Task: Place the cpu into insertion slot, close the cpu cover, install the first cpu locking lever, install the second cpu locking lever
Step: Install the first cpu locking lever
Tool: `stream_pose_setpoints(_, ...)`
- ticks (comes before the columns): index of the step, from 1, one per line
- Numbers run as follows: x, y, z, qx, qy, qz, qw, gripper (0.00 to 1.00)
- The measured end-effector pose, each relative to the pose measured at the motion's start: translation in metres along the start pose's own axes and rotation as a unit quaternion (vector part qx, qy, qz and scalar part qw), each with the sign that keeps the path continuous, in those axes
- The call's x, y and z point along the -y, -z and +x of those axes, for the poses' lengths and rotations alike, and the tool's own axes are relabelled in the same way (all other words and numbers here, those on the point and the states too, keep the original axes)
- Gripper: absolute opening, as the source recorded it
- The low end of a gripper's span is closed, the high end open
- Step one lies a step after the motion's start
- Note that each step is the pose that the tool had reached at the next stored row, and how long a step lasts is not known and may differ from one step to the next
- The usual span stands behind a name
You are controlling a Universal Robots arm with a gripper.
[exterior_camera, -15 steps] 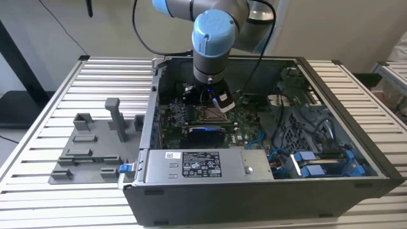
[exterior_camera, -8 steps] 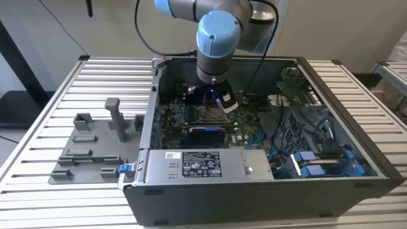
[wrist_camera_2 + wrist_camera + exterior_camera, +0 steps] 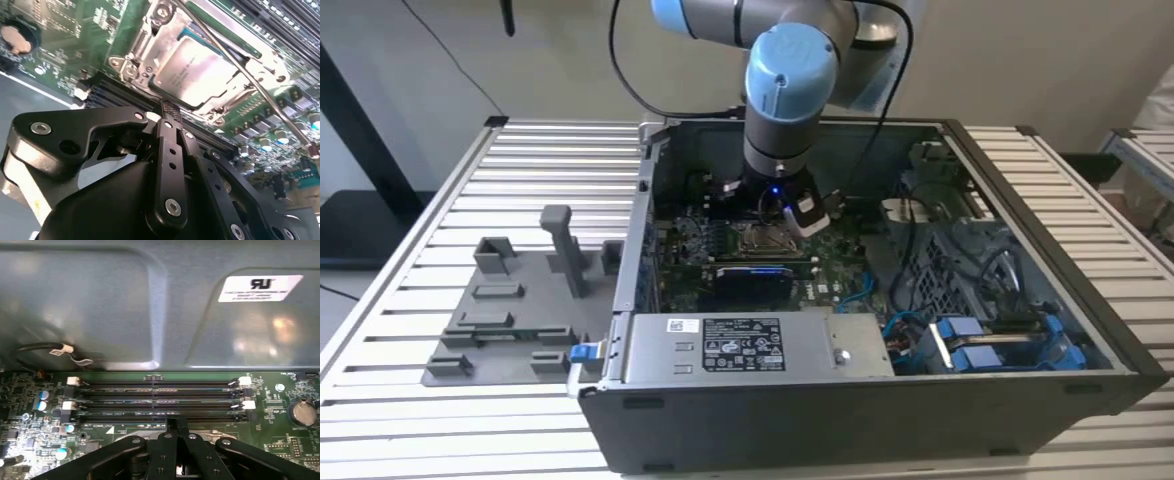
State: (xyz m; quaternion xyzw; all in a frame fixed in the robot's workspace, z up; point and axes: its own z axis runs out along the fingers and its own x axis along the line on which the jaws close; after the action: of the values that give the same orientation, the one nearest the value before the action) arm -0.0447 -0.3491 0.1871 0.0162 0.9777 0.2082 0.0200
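On the exterior view's left, a grey fixture plate (image 3: 494, 330) with upright holders lies on the slatted table (image 3: 547, 160), just beside the open computer case (image 3: 854, 420). Along the case's near wall sits the grey power-supply box (image 3: 734, 345) (white label on top), with the green motherboard (image 3: 687, 260) beyond it. Over the middle of the board the arm (image 3: 787, 90) stands upright, and its gripper (image 3: 774, 215) hangs close above the processor socket. In the second wrist view the cpu (image 3: 200, 75) lies flat in the socket with its silver top facing up. The cpu cover (image 3: 150, 47) is folded down around it, framing the chip on its sides. A thin locking lever (image 3: 250, 77) slants across one edge of the cover, its far end out over the board; whether it is latched I cannot tell. The black fingers (image 3: 170, 117) are pressed together with nothing seen between them, their tips just beside the socket's edge. In the first wrist view the memory slots (image 3: 160, 400) run across the board below the grey case wall (image 3: 100, 305), with a coin cell (image 3: 302, 412) near their end. Toward the exterior view's right, a blue drive bracket fills the case's near corner.
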Motion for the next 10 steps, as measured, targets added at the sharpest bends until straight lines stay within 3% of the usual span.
stream_pose_setpoints(10,-0.0001,-0.0007,-0.0083,0.0,0.0,-0.0002,1.0,0.11)
